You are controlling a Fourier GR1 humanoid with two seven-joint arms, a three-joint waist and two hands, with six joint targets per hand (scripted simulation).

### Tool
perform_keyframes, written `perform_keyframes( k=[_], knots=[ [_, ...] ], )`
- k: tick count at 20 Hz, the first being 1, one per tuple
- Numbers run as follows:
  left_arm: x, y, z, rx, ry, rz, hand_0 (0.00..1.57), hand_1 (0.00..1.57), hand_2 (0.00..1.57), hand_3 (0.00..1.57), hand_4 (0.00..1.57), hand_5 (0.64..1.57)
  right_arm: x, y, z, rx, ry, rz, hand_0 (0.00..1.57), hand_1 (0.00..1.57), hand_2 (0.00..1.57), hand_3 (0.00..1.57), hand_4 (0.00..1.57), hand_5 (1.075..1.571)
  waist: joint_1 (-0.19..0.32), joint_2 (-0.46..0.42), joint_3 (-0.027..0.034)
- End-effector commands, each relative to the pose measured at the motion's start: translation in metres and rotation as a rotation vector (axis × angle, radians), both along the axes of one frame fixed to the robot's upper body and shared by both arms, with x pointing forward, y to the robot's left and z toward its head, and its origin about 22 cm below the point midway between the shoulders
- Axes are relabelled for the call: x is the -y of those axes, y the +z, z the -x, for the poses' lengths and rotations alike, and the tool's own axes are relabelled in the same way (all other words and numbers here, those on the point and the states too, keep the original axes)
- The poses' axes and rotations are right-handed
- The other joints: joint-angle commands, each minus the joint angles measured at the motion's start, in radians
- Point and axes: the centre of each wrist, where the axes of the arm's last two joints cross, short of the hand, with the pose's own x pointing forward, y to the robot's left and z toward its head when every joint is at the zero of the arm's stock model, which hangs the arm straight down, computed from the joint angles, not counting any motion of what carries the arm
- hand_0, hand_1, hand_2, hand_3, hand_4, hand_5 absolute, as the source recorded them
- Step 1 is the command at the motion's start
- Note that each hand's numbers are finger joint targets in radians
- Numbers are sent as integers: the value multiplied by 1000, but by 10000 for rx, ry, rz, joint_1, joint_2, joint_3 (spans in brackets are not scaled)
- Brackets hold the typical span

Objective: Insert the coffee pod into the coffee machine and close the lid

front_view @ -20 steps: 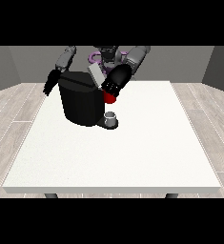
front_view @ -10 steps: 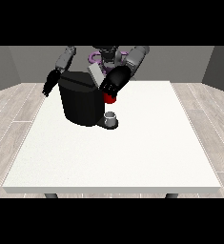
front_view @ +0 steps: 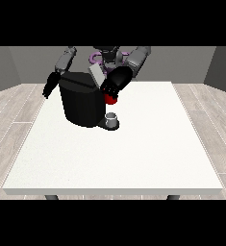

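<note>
The black coffee machine [front_view: 81,103] stands on the white table [front_view: 133,153] at the back left of middle. Its grey lid [front_view: 96,75] is tilted up at the top. The hand at the view's right [front_view: 116,82] holds a red thing at the machine's upper right corner. A small grey thing [front_view: 112,117] sits on the machine's base plate below it. The hand at the view's left [front_view: 50,87] hangs beside the machine's left side with fingers pointing down, holding nothing.
The robot's torso [front_view: 107,55] is behind the machine at the table's far edge. White table surface stretches in front of and to the right of the machine.
The hand at the view's right has stayed about where it was beside the lid. The machine, the grey thing and the other hand have not moved.
</note>
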Motion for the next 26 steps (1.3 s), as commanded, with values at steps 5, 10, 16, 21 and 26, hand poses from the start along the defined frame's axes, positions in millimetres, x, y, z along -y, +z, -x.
perform_keyframes(
  k=[5,10,16,21,26],
  knots=[
    [-4,6,1,557,361,-704,0,0,686,554,0,1571,-3,-7,0,-114,-42,20,0,0,0,0,112,1571,82,113,-26],
    [-26,-11,0,273,747,-611,0,0,565,474,0,1571,-9,2,5,-300,6,217,0,0,0,0,147,1571,-96,-39,-34],
    [-13,-4,0,395,322,-659,0,0,362,253,0,1571,-4,2,-4,-71,-344,-251,0,0,0,0,171,1571,334,57,-29],
    [1,-54,-3,-742,315,-236,0,0,0,60,0,1571,34,-52,15,-1307,-975,-496,0,0,0,0,0,1571,1073,-1224,-24],
    [17,-116,1,-2459,-495,-97,0,0,85,0,0,1571,57,-91,38,-2435,-1631,-419,0,0,0,0,0,1571,1943,-2610,-28]
  ],
)
